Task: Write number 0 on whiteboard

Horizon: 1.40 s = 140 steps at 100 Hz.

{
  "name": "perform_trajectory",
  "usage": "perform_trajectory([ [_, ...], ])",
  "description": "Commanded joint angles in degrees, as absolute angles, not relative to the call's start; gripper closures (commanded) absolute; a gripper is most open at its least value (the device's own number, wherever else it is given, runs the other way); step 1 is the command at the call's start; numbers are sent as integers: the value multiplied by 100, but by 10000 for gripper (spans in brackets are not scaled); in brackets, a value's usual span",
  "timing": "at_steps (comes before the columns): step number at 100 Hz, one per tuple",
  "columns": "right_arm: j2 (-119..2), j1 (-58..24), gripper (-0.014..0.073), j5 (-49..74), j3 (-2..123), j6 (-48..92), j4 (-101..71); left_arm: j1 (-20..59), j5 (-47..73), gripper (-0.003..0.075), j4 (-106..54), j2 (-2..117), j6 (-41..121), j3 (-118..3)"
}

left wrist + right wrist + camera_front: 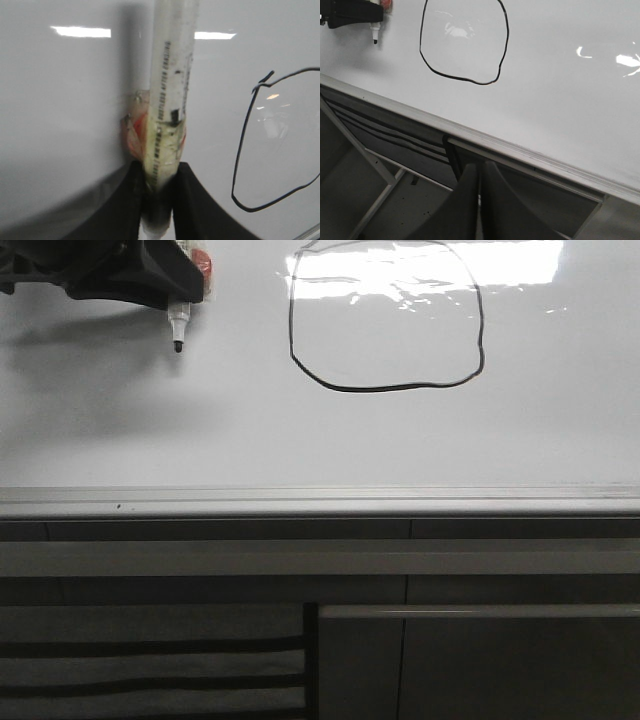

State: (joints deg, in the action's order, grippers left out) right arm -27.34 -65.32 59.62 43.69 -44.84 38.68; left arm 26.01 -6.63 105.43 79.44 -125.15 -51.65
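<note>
The left hand (175,285) grips a marker (179,325) between closed fingers, tip down, at the far left of the whiteboard (150,440); whether the tip touches the surface I cannot tell. To its right, well apart, sits the 0 (388,388), a closed black loop under the glare, so the writing looks done. The right hand (479,200) hangs off the board's near edge, fingers closed on nothing. The risk now is a stray mark: a lowered or dragging tip would streak the board, and the marker could slip in its taped grip.
</note>
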Motion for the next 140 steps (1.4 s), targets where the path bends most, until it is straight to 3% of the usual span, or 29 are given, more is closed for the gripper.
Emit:
perform_trajectory([
  [1,-2749,-6518,634,5608,4498,-4502,4123,2559,-435,733,10640,7834,-12576,-5354],
  [9,-2749,-6518,634,5608,4498,-4502,4123,2559,-435,687,10640,7834,-12576,-5354],
  [36,-2749,-6518,634,5597,4498,-4502,4123,2559,-323,390,10640,7834,-12576,-5354],
  [55,-2749,-6518,634,5539,4498,-4502,4123,2559,-272,318,10640,7834,-12576,-5354],
  [71,-2749,-6518,634,5289,4498,-4502,4123,2559,-475,169,10640,7675,-12562,-5354],
  [78,-2749,-6518,634,5127,4498,-4502,4168,2559,-700,141,10640,7512,-12516,-5354],
  [117,-2486,-6518,634,4572,4313,-4436,4600,2559,-1173,178,10629,5543,-11896,-4713],
  [129,-2037,-6518,634,4160,3826,-4436,4915,2559,-1184,322,10629,4651,-11570,-4213],
  [140,-1480,-6518,634,4111,3325,-4436,5154,2559,-1248,552,10629,3841,-11473,-3718],
])
